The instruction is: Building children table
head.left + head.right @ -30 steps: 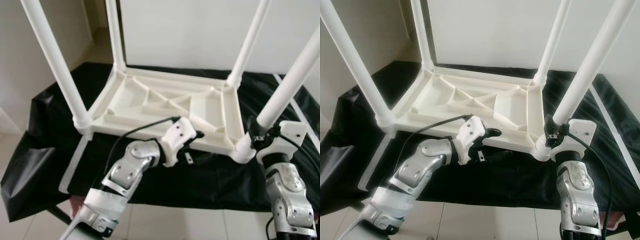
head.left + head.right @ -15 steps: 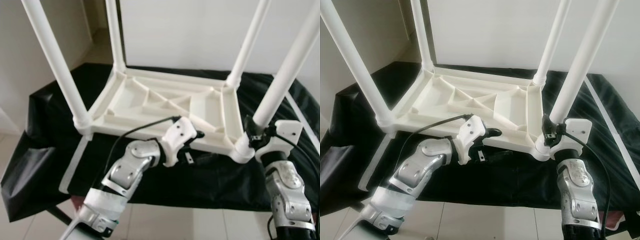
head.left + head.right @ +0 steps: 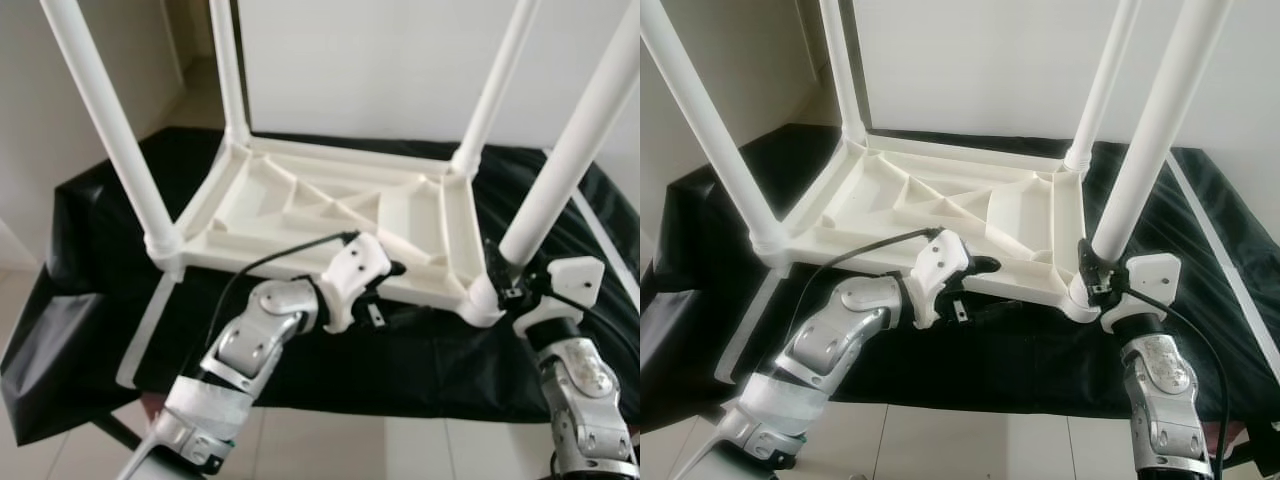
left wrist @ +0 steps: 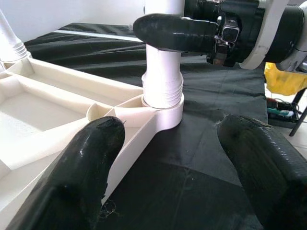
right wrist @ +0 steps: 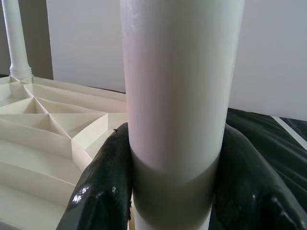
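While a white plastic children's table (image 3: 330, 215) lies upside down on a black cloth (image 3: 90, 260), its four legs point up so they can be fitted into the corner sockets. Everything below is placed relative to this overturned tabletop, which fills the middle of the scene, its ribbed underside facing the camera.

At the near right corner stands the leg (image 3: 1150, 130) being worked on, a thick white tube rising from a round threaded socket (image 4: 163, 103) at that corner. It leans slightly outward rather than standing straight, so it is probably not yet fully seated. The other three legs rise from the remaining corners.

The right gripper (image 3: 1095, 272) clasps this leg just above the socket, its two black fingers (image 5: 103, 191) wrapped around either side of the tube, likely to turn or press it home.

The left gripper (image 3: 385, 295) rests at the near edge of the tabletop, midway along it, with its fingers (image 4: 81, 167) spread wide around nothing. It seems placed there to steady the tabletop while the leg is fastened.
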{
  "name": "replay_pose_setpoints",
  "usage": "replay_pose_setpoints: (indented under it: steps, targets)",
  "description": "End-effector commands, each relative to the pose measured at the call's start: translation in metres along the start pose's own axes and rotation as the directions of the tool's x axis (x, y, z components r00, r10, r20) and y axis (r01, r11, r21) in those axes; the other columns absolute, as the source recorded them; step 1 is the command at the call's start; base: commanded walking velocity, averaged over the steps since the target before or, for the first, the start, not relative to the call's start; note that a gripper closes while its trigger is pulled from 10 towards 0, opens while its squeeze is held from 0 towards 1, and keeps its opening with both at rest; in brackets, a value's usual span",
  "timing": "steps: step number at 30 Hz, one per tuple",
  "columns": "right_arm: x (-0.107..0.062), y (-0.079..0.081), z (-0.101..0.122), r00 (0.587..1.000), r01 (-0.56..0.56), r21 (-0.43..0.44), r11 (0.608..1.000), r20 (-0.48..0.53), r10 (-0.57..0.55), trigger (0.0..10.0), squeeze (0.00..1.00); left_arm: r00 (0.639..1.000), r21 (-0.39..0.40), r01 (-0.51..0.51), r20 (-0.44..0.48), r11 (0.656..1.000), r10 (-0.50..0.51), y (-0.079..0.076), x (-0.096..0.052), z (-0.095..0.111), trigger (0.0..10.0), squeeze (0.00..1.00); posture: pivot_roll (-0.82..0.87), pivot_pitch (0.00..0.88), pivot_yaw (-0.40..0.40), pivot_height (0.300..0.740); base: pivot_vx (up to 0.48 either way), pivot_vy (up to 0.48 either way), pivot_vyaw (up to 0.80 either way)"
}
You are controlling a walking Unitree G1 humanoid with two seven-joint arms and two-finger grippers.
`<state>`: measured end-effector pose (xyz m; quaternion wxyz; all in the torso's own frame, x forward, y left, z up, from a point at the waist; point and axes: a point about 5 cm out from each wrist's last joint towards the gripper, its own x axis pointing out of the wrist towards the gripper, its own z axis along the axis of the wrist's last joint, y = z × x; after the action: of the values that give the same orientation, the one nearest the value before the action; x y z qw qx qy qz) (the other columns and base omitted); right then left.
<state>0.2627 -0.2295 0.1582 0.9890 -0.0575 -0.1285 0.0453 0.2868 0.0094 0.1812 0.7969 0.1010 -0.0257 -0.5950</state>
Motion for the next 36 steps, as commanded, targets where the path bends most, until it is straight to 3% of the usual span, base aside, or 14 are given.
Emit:
replay_pose_setpoints:
  steps: [1,9,15,22,25,28,32,34,36]
  targets:
    - [-0.007,0.003,-0.021,0.995,0.005,0.079,0.997,-0.101,0.003,10.0,0.00,1.000,0.004,-0.010,-0.005,1.000,0.010,0.001,-0.001,0.001,10.0,0.00,-0.02,0.000,-0.016,0.740,0.000,0.000,0.00]
    - [-0.003,-0.006,-0.035,0.968,0.168,0.220,0.961,-0.221,-0.119,10.0,0.00,1.000,0.005,-0.013,-0.004,1.000,0.013,0.001,-0.002,0.002,10.0,0.00,-0.01,0.000,-0.016,0.740,0.000,0.000,0.00]
    - [0.004,-0.005,-0.036,0.963,0.178,0.263,0.948,-0.245,-0.113,10.0,0.00,1.000,0.004,-0.015,-0.004,1.000,0.015,0.000,-0.003,0.002,10.0,0.00,-0.01,0.000,-0.019,0.740,0.000,0.000,0.00]
    - [0.006,-0.004,-0.038,0.959,0.175,0.252,0.952,-0.263,-0.106,10.0,0.00,1.000,0.005,-0.022,-0.003,1.000,0.022,0.001,-0.003,0.003,10.0,0.00,-0.01,0.000,-0.026,0.740,0.000,0.000,0.00]
    - [0.010,-0.006,-0.044,0.935,0.242,0.307,0.920,-0.329,-0.136,10.0,0.00,1.000,0.003,-0.025,0.001,1.000,0.025,0.001,-0.002,0.004,10.0,0.00,-0.01,0.000,-0.029,0.740,0.000,0.000,0.00]
    - [0.012,-0.006,-0.044,0.928,0.251,0.316,0.915,-0.347,-0.135,10.0,0.00,1.000,0.000,-0.024,0.004,1.000,0.024,0.000,-0.001,0.005,10.0,0.00,-0.01,0.000,-0.030,0.740,0.000,0.000,0.00]
    - [0.013,-0.005,-0.037,0.948,0.127,0.130,0.983,-0.307,-0.081,10.0,0.00,1.000,0.005,-0.024,0.006,1.000,0.024,0.000,-0.001,0.006,10.0,0.00,-0.01,0.000,-0.032,0.740,0.000,0.000,0.00]
    - [0.013,-0.005,-0.037,0.948,0.127,0.130,0.983,-0.307,-0.081,10.0,0.00,1.000,0.005,-0.024,0.006,1.000,0.024,0.000,-0.001,0.006,10.0,0.00,-0.01,0.000,-0.032,0.740,0.000,0.000,0.00]
    - [0.013,-0.006,-0.034,0.953,0.082,0.077,0.994,-0.297,-0.056,10.0,0.00,1.000,0.004,-0.026,0.008,1.000,0.026,0.000,-0.001,0.006,10.0,0.00,-0.02,0.000,-0.032,0.740,0.000,0.000,0.00]
